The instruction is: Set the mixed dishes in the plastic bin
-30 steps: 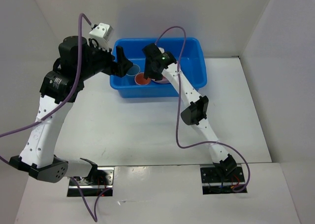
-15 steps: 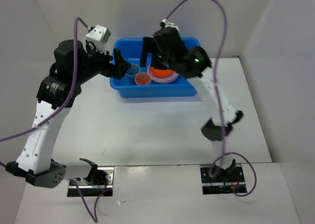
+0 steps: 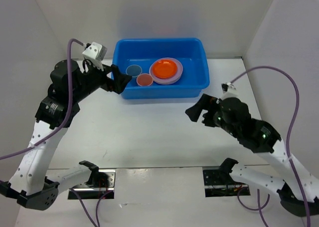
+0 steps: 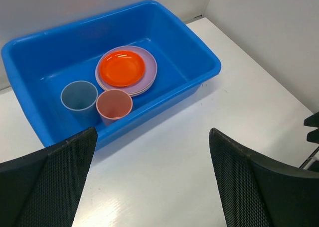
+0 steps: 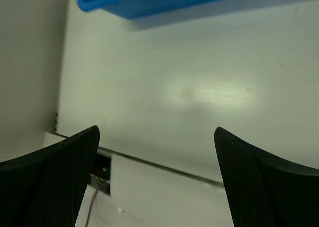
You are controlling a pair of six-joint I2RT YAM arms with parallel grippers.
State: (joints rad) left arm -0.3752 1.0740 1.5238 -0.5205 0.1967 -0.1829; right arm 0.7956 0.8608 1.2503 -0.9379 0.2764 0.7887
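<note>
Left fingers (image 4: 50, 187), spread empty like the right fingers (image 5: 50, 182), are hovering high above the table, well clear of the plastic bin (image 3: 164, 91).

Cannot count the plates under the orange plate (image 3: 165, 67); see only a lavender rim (image 4: 151, 75) around it; in the right wrist view catch just a blurred strip of the bin (image 5: 149, 0), cropped by the top edge, contents out of sight; find the left fingers (image 4: 47, 184) and right fingers (image 5: 50, 182) cut off at their views' bottom edges.
</note>
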